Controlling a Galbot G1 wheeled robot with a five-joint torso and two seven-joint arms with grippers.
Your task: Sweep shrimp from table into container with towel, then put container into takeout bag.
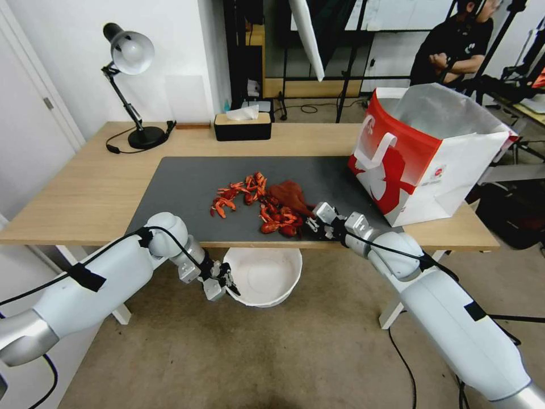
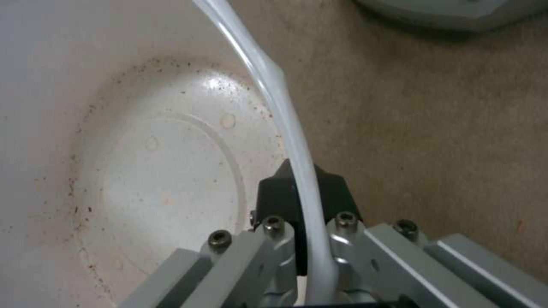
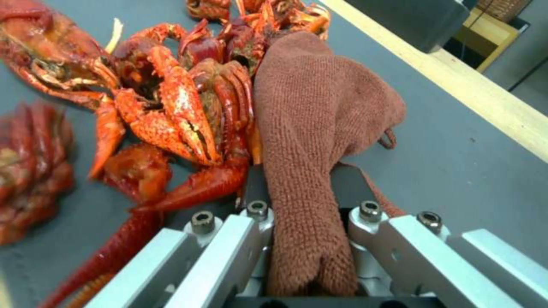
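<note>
Red-orange shrimp [image 1: 267, 204] lie piled on the dark grey mat [image 1: 187, 193] of the wood table [image 1: 85, 187], near its front edge. A reddish-brown towel [image 1: 289, 196] lies against the pile, and my right gripper [image 1: 315, 222] is shut on its end. In the right wrist view the towel [image 3: 311, 141] runs back between the fingers, beside the shrimp [image 3: 177, 107]. Below the table's front edge my left gripper [image 1: 230, 285] is shut on the rim of the white container [image 1: 267, 278], held over the floor. The container's [image 2: 148, 167] inside holds no shrimp. The red-and-white takeout bag [image 1: 423, 156] stands open at the table's right end.
A black tissue box [image 1: 242, 126] and a desk lamp [image 1: 131, 85] stand along the table's far side. Carpet floor lies under the container. A person sits behind the bag, away from the table.
</note>
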